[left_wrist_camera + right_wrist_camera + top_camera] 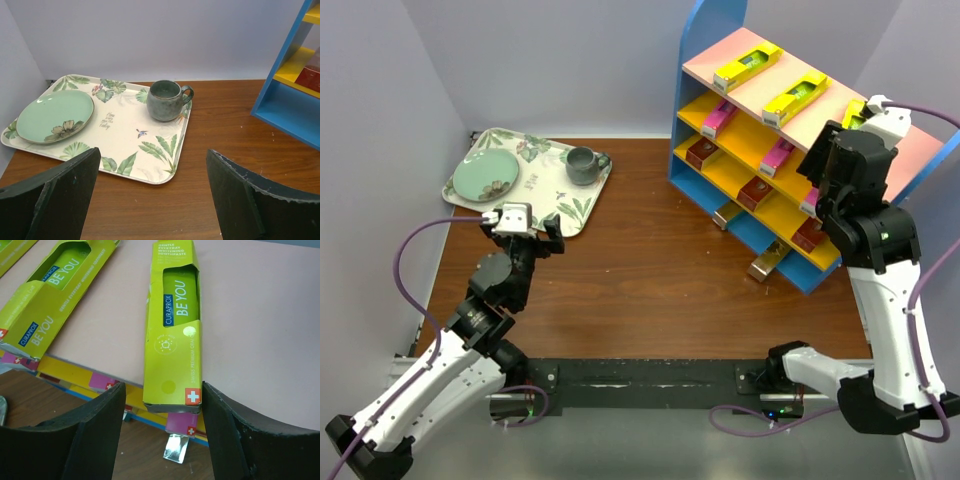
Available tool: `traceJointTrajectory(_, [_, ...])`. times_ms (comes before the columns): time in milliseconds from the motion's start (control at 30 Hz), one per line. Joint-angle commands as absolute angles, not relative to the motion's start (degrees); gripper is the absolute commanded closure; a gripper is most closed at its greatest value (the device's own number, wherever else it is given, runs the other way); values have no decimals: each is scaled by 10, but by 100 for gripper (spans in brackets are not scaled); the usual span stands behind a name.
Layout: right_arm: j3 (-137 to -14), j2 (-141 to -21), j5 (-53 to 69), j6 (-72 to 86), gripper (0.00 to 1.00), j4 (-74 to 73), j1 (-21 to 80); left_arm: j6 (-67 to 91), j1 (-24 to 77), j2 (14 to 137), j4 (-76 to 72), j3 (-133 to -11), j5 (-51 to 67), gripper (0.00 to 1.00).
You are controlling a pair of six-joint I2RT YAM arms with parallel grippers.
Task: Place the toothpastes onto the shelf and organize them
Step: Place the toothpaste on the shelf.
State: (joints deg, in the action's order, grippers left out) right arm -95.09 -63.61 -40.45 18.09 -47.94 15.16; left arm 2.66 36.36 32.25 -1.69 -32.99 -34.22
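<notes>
The right gripper (164, 390) stood part open astride a yellow carton (172, 340), its jaws spread wider than the box. There was a clear gap on the left side, and the right finger sat just beside the lower corner; whether it touched could not be told. The carton lay flat on the pale pink top board (260, 340) of the shelf (705, 60), its near end overhanging the front edge, with another yellow carton (50, 300) beside it.

This looked like the letting-go stage of placing one of the toothpastes. The next move probably called for a straight retreat up and back without dragging the box, perhaps after a nudge to seat it further on.

Two more cartons (767, 262) lay on the bottom board of the shelf, seemingly already shelved.

The left gripper (152, 154) hung wide and empty over the bench, near the floral tray (125, 145).
</notes>
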Motion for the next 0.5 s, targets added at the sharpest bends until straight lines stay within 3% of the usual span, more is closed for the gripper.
traceJointTrajectory(0, [-943,-622,-359,200,35,-475,149,40,355,324,-27,-337,-330,9])
traceJointTrajectory(467, [-910,-584,-352,190,32,-457,149,43,347,322,-25,-337,-332,9])
